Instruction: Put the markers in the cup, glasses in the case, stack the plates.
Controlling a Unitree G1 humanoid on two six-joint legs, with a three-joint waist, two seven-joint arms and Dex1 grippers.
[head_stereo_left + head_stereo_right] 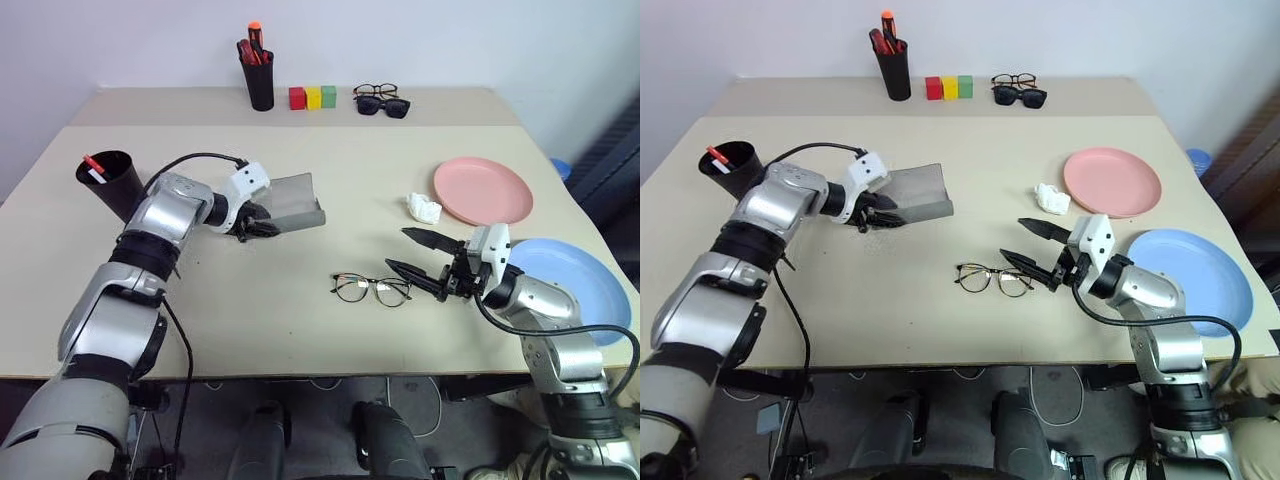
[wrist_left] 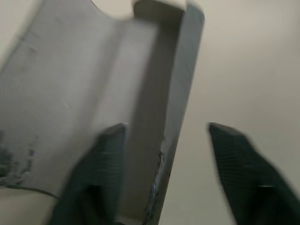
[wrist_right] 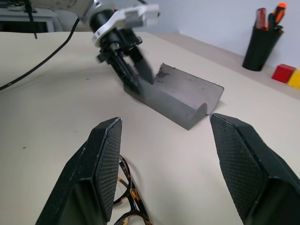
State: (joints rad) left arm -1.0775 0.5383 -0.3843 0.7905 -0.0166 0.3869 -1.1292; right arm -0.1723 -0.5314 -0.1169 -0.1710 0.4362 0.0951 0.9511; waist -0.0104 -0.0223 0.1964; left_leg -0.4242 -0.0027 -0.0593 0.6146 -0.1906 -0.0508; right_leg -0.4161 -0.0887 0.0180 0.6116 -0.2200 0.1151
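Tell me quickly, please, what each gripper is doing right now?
Left gripper: fingers astride the near wall of the open grey case, not yet clamped.
Right gripper: open, holding nothing, just right of the glasses.

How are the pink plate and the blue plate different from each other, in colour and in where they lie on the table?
The pink plate is salmon-coloured, while the blue plate is light blue. The pink plate lies farther from the robot, beside a crumpled white scrap; the blue plate lies nearer, at the table's right edge, partly behind the right arm. Both are round, shallow, flat on the table and not yet stacked.
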